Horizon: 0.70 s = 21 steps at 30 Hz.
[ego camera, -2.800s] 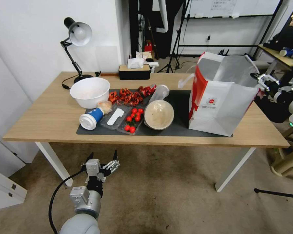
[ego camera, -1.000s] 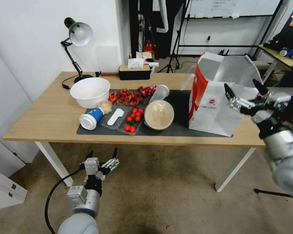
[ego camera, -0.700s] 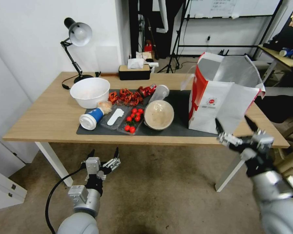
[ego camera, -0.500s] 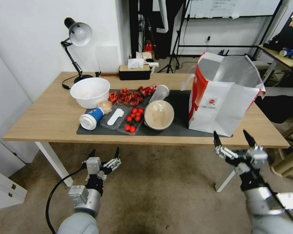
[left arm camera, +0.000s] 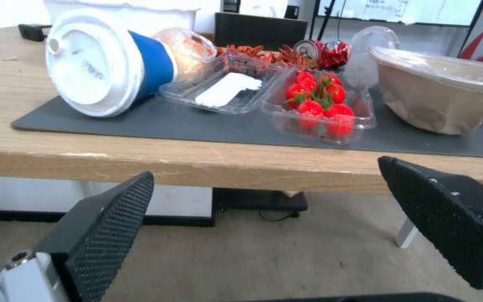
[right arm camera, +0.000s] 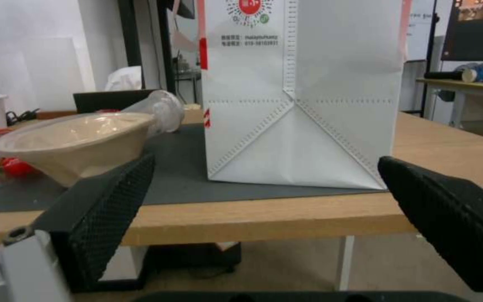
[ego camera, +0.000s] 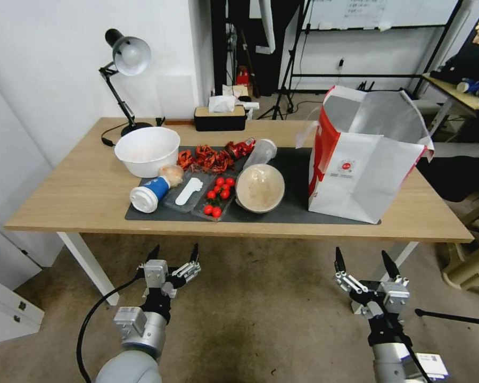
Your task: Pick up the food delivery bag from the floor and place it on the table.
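The food delivery bag [right arm camera: 297, 92] carries the legible print. On its white face, in the right wrist view, a round red logo [right arm camera: 248, 7] sits at the top, cut off by the frame edge, with a small green dot at its lower right. Just beneath the logo run two short lines of small dark print [right arm camera: 250, 40]; the lower looks like a string of digits, too small to read surely. In the head view the same logo [ego camera: 346, 165] shows as a small red disc with unreadable lines under it. The whiteboard [ego camera: 364, 10] behind the bag bears faint, illegible writing.

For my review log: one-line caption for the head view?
Food delivery bag upright on table; both open end effectors low before it.
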Motion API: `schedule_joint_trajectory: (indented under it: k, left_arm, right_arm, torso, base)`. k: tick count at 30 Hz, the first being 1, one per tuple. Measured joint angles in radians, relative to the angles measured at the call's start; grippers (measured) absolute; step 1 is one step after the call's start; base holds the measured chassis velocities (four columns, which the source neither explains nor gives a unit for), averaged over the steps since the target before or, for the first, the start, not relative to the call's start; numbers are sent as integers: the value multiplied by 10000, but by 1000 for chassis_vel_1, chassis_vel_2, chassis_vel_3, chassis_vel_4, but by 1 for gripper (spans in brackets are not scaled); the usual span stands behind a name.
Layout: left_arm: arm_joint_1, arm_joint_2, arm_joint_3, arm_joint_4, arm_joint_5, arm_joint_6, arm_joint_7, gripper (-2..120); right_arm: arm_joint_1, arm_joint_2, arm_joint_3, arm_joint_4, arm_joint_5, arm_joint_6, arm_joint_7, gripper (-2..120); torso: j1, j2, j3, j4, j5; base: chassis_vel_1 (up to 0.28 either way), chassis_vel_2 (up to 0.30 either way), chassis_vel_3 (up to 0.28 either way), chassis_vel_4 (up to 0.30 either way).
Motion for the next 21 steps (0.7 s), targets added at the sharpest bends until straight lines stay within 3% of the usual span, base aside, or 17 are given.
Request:
schedule_joint_trajectory:
  k: [21]
  left_arm:
    - [186,-30,-27,-12,204,-256,103,100]
  right_arm:
    - [521,61,42,-76,-253,125,-24,100]
  torso:
    - [1,0,0,0,1]
  base:
    - [0,0,0,0]
